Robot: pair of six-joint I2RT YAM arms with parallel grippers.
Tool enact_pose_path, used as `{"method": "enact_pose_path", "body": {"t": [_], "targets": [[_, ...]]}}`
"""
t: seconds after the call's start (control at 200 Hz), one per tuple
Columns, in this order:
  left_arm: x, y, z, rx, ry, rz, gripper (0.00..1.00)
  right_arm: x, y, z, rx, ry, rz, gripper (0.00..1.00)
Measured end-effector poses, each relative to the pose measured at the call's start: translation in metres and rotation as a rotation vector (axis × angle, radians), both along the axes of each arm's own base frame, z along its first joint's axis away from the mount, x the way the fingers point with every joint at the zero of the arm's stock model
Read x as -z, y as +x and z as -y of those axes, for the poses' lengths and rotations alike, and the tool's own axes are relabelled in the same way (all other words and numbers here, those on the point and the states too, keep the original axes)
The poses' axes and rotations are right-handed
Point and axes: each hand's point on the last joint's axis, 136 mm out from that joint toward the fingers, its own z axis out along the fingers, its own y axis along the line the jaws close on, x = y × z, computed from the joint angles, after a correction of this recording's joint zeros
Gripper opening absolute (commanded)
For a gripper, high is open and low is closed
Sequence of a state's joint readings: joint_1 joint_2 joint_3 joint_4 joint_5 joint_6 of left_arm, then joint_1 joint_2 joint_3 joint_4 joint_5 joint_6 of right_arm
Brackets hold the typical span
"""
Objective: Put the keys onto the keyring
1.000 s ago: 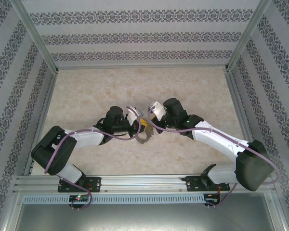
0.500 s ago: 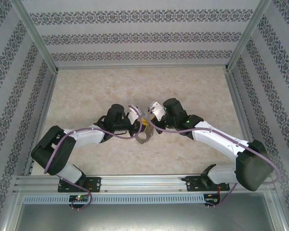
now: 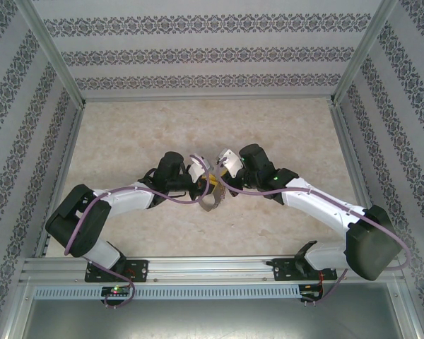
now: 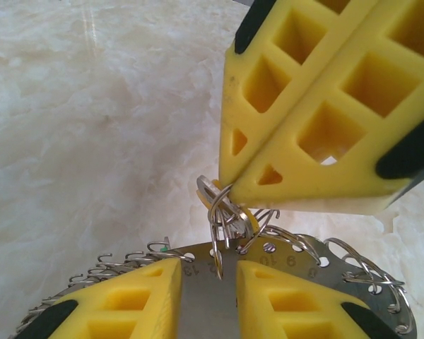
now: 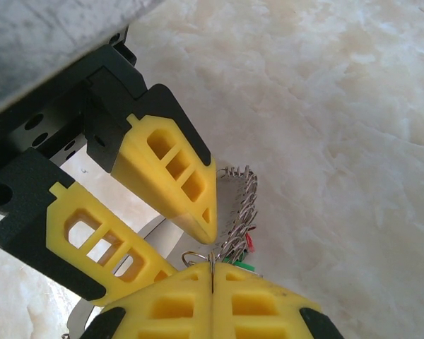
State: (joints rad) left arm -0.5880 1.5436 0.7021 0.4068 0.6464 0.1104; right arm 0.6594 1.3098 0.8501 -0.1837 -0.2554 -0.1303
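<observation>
The keyring (image 4: 297, 260) is a flat silver band stamped with numbers, its rim fringed with wire hooks; it lies between the arms (image 3: 213, 200). My left gripper (image 4: 208, 267) stands open a little over the band, whose metal shows in the gap, nothing pinched. My right gripper (image 5: 212, 272) is shut on a small split ring, and more small split rings (image 4: 226, 215) dangle at the band's rim. The right gripper's fingers (image 4: 318, 106) hang just above the left's. Red (image 5: 249, 242) and green (image 5: 240, 266) tags sit by the hooks (image 5: 238, 201).
Both wrists meet at the middle of the pale marble-patterned table (image 3: 268, 127). Patterned walls and a metal frame (image 3: 56, 141) enclose the table on three sides. The aluminium rail (image 3: 212, 267) with the arm bases runs along the near edge.
The left gripper has barely moved, but its jaws have spread a little. The right arm has barely moved and stays shut.
</observation>
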Motion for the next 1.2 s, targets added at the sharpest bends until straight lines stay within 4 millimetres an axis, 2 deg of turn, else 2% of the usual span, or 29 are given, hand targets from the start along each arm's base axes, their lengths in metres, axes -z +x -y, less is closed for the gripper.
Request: {"method": "enact_pose_path", "body": {"t": [0.49, 1.014, 1.199], "targets": [[-0.014, 0.006, 0.005, 0.011, -0.013, 0.038, 0.25, 0.0, -0.001, -0.001, -0.005, 0.004, -0.003, 0.0], [-0.006, 0.005, 0.004, 0.032, 0.039, 0.024, 0.19, 0.0, -0.002, -0.002, -0.011, 0.008, -0.006, 0.0], [-0.006, 0.005, 0.005, 0.036, 0.04, 0.019, 0.1, 0.0, -0.002, -0.002, -0.011, 0.008, -0.006, 0.0]]}}
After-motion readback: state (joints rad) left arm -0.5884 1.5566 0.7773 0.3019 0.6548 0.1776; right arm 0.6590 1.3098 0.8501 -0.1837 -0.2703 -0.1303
